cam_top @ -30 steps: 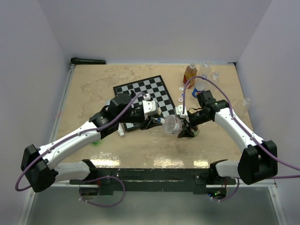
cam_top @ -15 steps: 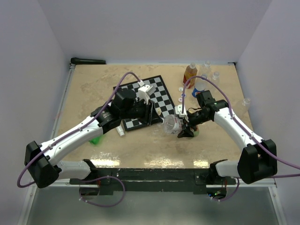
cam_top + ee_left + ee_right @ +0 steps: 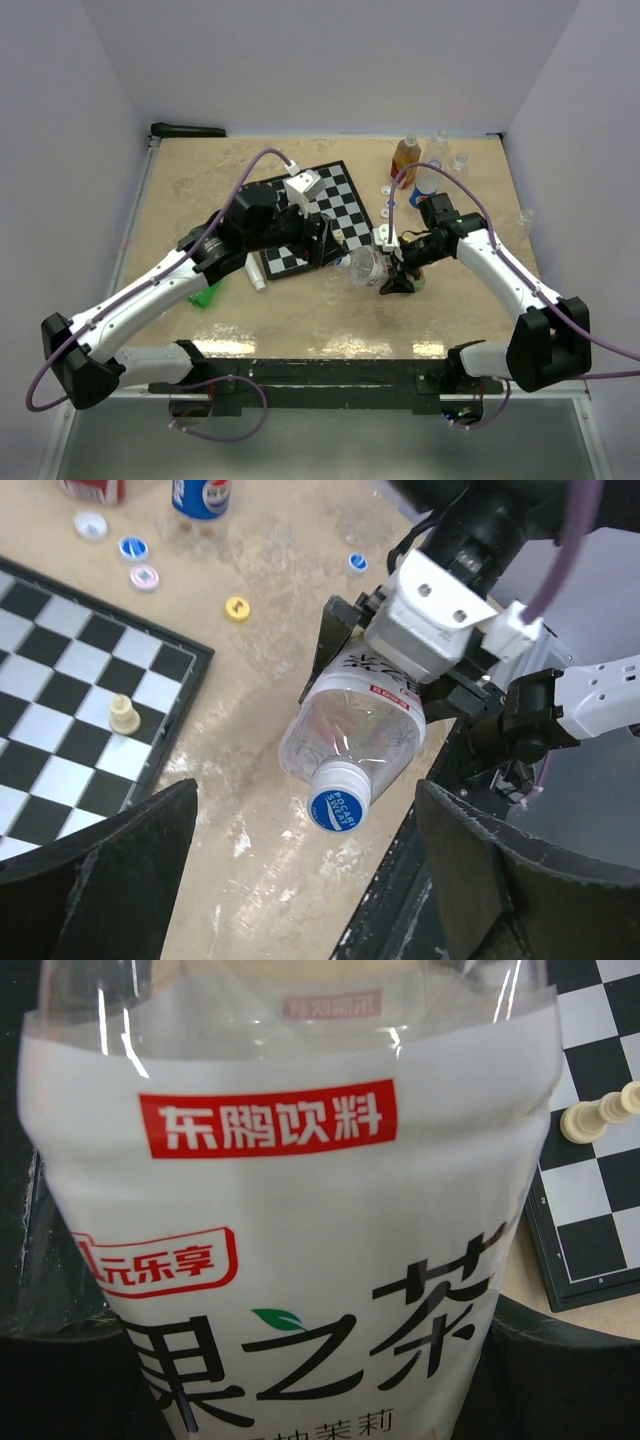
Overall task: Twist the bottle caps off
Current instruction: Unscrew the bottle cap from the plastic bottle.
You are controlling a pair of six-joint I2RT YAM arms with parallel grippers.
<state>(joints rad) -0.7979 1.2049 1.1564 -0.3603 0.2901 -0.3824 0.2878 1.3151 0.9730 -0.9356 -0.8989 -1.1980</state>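
Note:
A clear bottle (image 3: 362,718) with a white label lies tilted on its side, with my right gripper (image 3: 392,270) shut round its body. In the right wrist view the label (image 3: 300,1260) fills the frame between the dark fingers (image 3: 575,1370). The bottle's blue cap (image 3: 338,803) is on its neck and points toward my left gripper (image 3: 300,880). That gripper is open, its two black fingers (image 3: 100,880) standing wide on either side, a little short of the cap and not touching it. In the top view my left gripper (image 3: 325,245) hovers at the chessboard's right edge.
A chessboard (image 3: 300,200) lies mid-table with a pale chess piece (image 3: 123,715) on it. Loose caps (image 3: 237,607) lie beside it. An orange-labelled bottle (image 3: 405,155), a blue-labelled one (image 3: 425,180) and small clear bottles (image 3: 460,160) stand at the back right. A green object (image 3: 207,295) and a white tube (image 3: 257,272) lie left.
My left gripper has let go of the bottle's cap, opened wide and drawn back toward the chessboard. The right gripper and the bottle have stayed put.

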